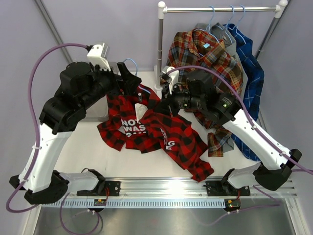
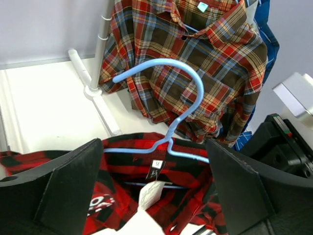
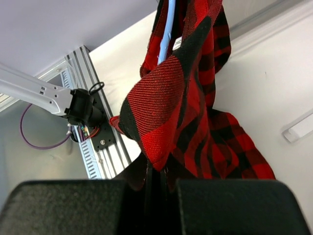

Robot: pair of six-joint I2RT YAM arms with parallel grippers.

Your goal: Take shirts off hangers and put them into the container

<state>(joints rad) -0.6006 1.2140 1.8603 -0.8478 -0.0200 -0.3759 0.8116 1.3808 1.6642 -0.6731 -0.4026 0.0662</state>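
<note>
1. Mid-desk, between the two arms: red-black plaid shirt [image 1: 151, 132], rumpled and held up by its collar end, white lettering facing up, one end trailing toward the near edge.
2. Inside its collar: light-blue hanger [image 2: 171, 60], hook curving up and out past the neckline, wire shoulders tucked under the cloth; white label [image 2: 149, 193] hanging just below the wire's neck.
3. Left tool [image 2: 156, 196]: released, jaws spread wide on either side of the collar, with the hanger's neck in the gap; as far as the left wrist view shows, touching neither finger.
4. Right tool [image 3: 155, 172]: clenched on a fold of that same shirt, red-and-black cloth bunching out from between the fingers, a strip of blue wire showing in the fabric beyond.
5. From above: both tools close together at the shirt's far edge, left at the collar, right just beside it on the shoulder side.
6. Further back, hanging from the rack rail [image 1: 220, 9]: orange-red-blue plaid shirt [image 1: 208, 56], grey shirt [image 1: 229, 40] behind it, blue plaid shirt [image 1: 253, 78] farthest right, all on blue hanger hooks [image 1: 212, 17] over the rail.
7. Left of those, a white rack post [image 1: 160, 39] rising from the desk's far side.
</note>
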